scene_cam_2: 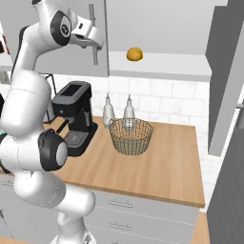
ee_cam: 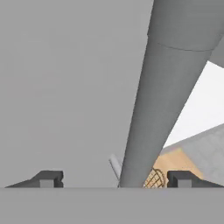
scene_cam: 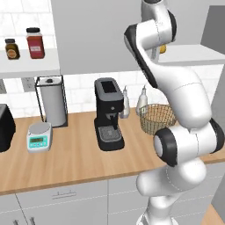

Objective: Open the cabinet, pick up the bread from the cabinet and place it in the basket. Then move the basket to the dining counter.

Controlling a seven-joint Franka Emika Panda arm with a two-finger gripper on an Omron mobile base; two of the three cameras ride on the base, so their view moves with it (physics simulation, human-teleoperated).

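I see the gripper point(scene_cam_2: 96, 47) spread wide around the cabinet point(scene_cam_2: 157, 24) door's silver bar handle point(ee_cam: 170, 87), not clamped on it. The bread point(scene_cam_2: 135, 54) sits on the open shelf at the gripper's three o'clock. The wire basket point(scene_cam_2: 131, 136) rests on the wood counter point(scene_cam_2: 167, 171) at six o'clock of the bread.

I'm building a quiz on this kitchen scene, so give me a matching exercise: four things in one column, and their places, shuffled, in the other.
Things:
1. bread
2. basket
3. gripper
4. kitchen scale

Places:
A. on the wood counter, right of the coffee machine
B. on the counter, in front of the paper towel holder
C. on the open cabinet shelf
D. open, up at the cabinet door's bar handle

Pairs: 1-C, 2-A, 3-D, 4-B
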